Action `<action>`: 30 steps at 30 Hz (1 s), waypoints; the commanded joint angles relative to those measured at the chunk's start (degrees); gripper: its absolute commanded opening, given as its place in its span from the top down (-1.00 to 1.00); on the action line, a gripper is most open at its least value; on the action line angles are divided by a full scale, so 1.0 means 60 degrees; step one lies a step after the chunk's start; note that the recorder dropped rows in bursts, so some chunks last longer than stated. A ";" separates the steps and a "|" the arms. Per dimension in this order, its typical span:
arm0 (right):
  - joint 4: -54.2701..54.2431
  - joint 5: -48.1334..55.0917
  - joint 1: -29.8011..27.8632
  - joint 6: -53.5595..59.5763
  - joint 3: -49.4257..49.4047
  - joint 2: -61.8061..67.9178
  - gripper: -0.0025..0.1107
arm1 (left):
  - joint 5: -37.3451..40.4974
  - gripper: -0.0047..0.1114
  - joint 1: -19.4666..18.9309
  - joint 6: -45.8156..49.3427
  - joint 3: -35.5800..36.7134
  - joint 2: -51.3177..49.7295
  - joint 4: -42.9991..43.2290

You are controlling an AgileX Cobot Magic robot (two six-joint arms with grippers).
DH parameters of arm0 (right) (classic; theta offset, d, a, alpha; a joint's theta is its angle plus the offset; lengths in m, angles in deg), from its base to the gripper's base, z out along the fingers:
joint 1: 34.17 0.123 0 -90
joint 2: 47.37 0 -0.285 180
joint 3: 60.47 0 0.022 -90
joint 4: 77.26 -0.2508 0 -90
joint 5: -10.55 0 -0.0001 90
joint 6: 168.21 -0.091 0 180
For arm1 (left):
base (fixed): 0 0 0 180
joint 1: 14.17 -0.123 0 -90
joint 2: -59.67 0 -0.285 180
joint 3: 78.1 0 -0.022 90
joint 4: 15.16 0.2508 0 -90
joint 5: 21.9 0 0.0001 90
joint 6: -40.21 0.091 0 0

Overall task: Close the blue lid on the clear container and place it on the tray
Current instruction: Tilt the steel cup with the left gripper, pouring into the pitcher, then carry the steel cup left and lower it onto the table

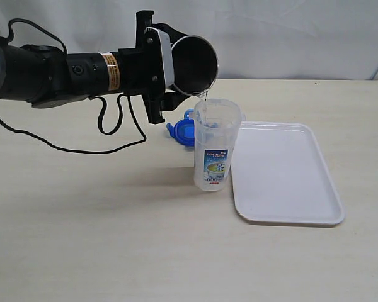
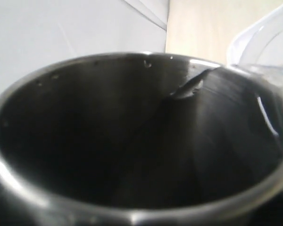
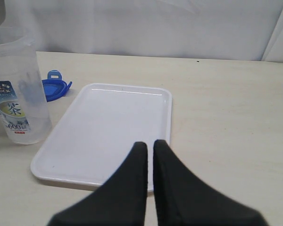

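Widely parted left jaws clasp steel cup [image 1: 197, 64]; right jaws closed.

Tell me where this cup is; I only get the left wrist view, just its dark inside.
Observer: The left gripper holds the steel cup tipped over the open mouth of the clear container.
Operator: Is the lid on?
Observer: No, the blue lid lies on the table beside the container.
Operator: And the right arm?
Observer: The right gripper is shut, empty, pointing toward the white tray.
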 commanded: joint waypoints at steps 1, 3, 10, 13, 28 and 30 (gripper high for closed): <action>0.0097 -0.0007 -0.0031 -0.0030 -0.0009 -0.0055 0.88 | -0.0449 0.92 0.0020 0.0238 -0.0163 0.0215 -0.0282; 0.0097 -0.0007 -0.0031 -0.0030 -0.0009 -0.0055 0.88 | -0.0449 0.92 0.0020 0.0305 -0.0163 0.0215 -0.0282; 0.0097 -0.0007 -0.0031 -0.0030 -0.0009 -0.0055 0.88 | -0.0449 0.92 0.0020 0.0305 -0.0163 0.0215 -0.0282; 0.0097 -0.0007 -0.0031 -0.0030 -0.0009 -0.0055 0.88 | -0.0449 0.92 0.0020 0.0264 -0.0163 0.0215 -0.0282; 0.0097 -0.0007 -0.0031 -0.0030 -0.0009 -0.0055 0.88 | -0.0467 0.92 0.0020 -0.4335 -0.0163 0.0215 -0.0282; 0.0097 -0.0007 -0.0031 -0.0030 -0.0009 -0.0055 0.88 | -0.0467 0.92 0.0020 -0.5173 -0.0163 0.0215 -0.0282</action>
